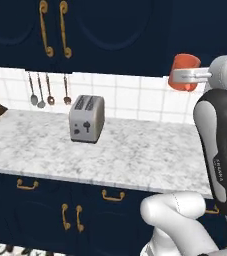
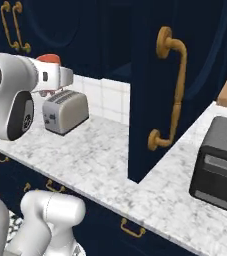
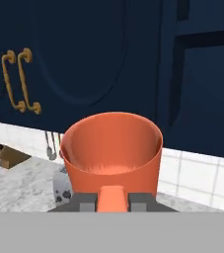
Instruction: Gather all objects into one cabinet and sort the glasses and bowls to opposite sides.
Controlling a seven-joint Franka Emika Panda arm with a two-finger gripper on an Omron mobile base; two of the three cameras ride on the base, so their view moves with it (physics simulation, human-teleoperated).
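Navy wall cabinet behind | gripper clamped on orange-red cup

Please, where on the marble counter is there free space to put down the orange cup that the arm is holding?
The counter is bare between the toaster and the arm, and in front of the toaster toward the front edge. In the right base view, marble lies free between the toaster and the open cabinet door. It is tighter between that door and the black oven. The orange cup sits in the shut jaws.
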